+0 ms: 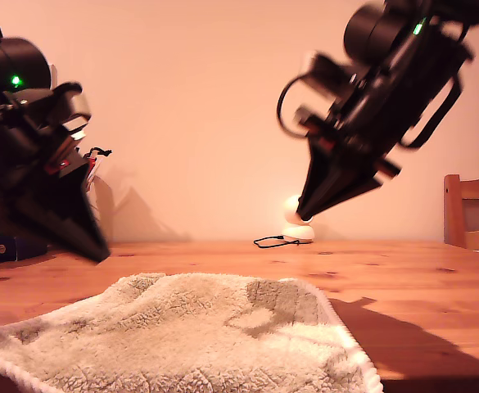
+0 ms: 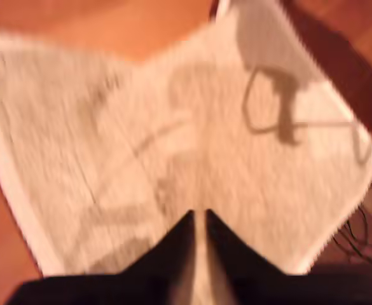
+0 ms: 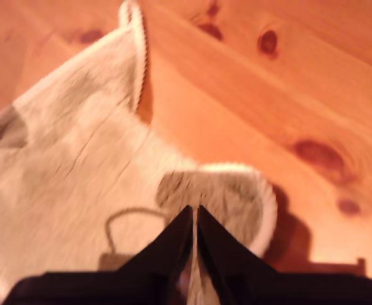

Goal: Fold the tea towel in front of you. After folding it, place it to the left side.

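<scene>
The fingers [image 2: 227, 254] of my first gripper [image 2: 198, 219] and of my second gripper [image 3: 194, 213] stand nearly closed, gripping nothing. The tea towel [image 1: 190, 336] lies spread on the wooden table [image 1: 419, 278] beneath both, apart from the fingertips.

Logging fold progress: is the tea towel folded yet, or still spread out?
Mostly spread: the tea towel lies open in one layer on the table, only a corner near my second gripper bunched up. Neither gripper holds it.

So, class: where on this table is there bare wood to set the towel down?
Bare table lies at the exterior view's right, between the towel and the chair. A strip runs behind the towel toward the small white camera. The near middle is covered.
</scene>
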